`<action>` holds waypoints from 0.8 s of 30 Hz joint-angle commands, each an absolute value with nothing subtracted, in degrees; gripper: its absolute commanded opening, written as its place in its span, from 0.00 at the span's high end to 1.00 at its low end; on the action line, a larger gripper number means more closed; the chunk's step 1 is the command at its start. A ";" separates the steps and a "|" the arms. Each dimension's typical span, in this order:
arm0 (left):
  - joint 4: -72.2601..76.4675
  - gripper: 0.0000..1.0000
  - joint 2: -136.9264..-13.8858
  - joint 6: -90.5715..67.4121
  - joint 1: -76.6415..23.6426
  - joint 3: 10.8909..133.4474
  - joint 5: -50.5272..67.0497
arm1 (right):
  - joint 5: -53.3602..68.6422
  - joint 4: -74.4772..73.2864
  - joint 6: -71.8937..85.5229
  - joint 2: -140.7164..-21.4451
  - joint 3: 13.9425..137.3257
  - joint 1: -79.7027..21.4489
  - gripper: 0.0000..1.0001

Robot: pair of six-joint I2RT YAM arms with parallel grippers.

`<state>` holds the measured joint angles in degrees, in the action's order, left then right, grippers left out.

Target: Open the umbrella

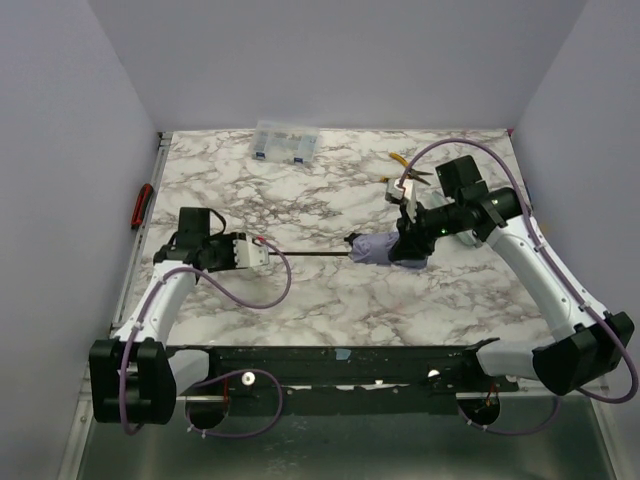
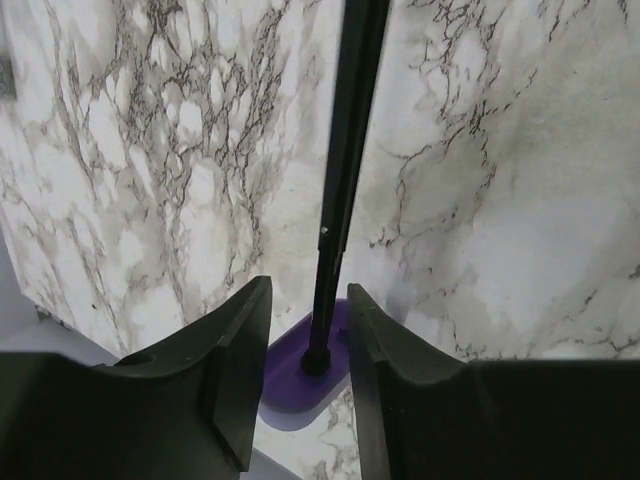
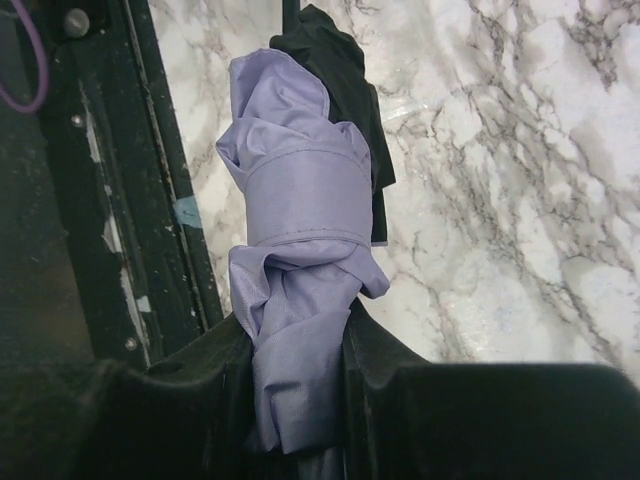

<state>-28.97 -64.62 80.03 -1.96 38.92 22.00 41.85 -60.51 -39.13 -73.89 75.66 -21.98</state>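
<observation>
The umbrella lies stretched across the middle of the table, with its thin black shaft [image 1: 308,256] extended. My left gripper [image 1: 252,252] is opening at the small lavender handle [image 2: 300,378], and the shaft [image 2: 345,150] runs away from between its fingers. My right gripper [image 1: 410,243] is shut on the bundled lavender canopy [image 1: 380,248]. In the right wrist view the canopy [image 3: 300,290] is still rolled, with the closure strap [image 3: 305,200] wrapped round it and black inner fabric [image 3: 345,70] showing at the far end. The right fingers [image 3: 385,370] squeeze the fabric.
Yellow-handled pliers [image 1: 404,163] lie behind the right gripper. A clear plastic compartment box [image 1: 287,142] stands at the back centre. A red tool [image 1: 143,205] rests on the left edge. The black base frame [image 1: 330,365] runs along the table's near edge.
</observation>
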 commanded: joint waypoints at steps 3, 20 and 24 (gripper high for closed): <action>-43.97 0.48 -61.64 65.46 -7.36 52.62 29.43 | 51.31 -56.74 -28.18 -76.18 73.05 -19.87 0.99; -30.22 0.13 -57.43 22.18 -19.73 76.49 40.82 | 60.28 -25.70 4.99 -76.90 74.12 -19.77 0.99; -28.35 0.12 -55.78 20.67 -19.78 76.16 41.41 | 57.49 -15.10 16.45 -75.44 75.96 -19.39 0.99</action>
<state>-31.44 -57.71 28.25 -19.64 75.75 37.91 54.89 -32.10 1.06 -78.81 72.05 -19.86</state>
